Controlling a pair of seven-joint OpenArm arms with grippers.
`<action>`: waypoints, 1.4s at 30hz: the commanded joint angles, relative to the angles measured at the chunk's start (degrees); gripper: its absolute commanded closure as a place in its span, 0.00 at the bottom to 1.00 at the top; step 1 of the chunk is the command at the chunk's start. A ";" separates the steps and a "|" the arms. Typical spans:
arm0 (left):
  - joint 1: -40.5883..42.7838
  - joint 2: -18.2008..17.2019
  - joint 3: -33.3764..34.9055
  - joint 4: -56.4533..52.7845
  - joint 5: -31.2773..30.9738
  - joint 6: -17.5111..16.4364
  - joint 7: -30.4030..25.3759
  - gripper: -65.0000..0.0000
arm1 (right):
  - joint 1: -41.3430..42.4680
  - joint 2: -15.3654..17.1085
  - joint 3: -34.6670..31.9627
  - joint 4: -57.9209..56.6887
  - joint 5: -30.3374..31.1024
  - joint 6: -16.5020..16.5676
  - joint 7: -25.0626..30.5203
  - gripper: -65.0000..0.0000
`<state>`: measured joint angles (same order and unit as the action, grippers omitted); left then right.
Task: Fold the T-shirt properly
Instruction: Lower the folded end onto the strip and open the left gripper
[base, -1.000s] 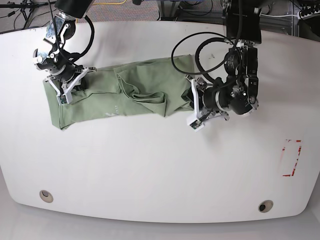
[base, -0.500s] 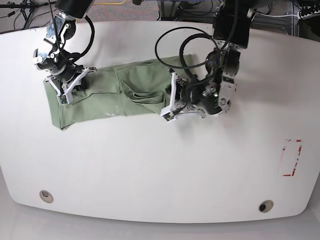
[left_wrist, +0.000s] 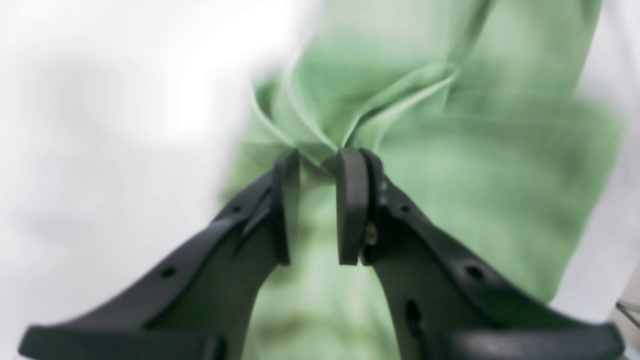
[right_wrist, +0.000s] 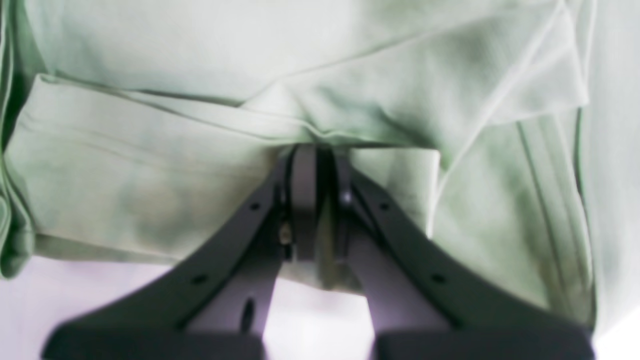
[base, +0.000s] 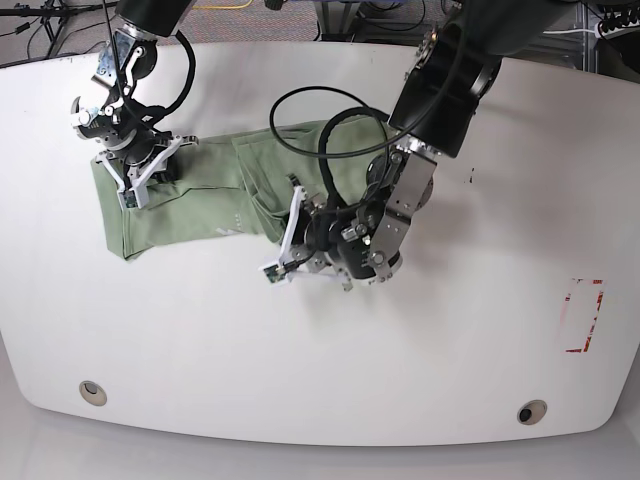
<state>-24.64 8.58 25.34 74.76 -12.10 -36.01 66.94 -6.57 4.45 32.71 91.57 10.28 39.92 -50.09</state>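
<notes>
We find the T-shirt (base: 190, 200) lying crumpled on the white table (base: 450, 350), in the upper left of the base view. The left gripper (left_wrist: 314, 172), at frame centre, pinches a gathered fold of it. The right gripper (right_wrist: 315, 165), upper left, is pressed together on its edge.

Bright, even overhead light was seen; glare washed the white bench (base: 300, 350). Both wrist views were soft, the left heavily motion-blurred.
</notes>
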 joint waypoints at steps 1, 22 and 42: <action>-4.06 0.42 0.81 -0.70 -0.52 0.19 -2.54 0.84 | 0.19 0.26 -0.05 0.43 -0.48 0.08 -0.86 0.94; 3.50 0.42 -8.42 18.38 -0.43 -2.19 6.69 0.84 | 2.04 0.26 -0.23 0.78 -0.48 0.08 -0.95 0.94; 20.91 -11.08 -16.16 15.74 -0.25 -2.19 -2.45 0.84 | 7.75 0.43 0.30 12.12 -0.48 0.08 -11.85 0.91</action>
<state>-2.66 -0.67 9.39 92.73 -12.03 -38.22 67.26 -0.71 4.19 32.77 101.38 9.19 40.07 -61.60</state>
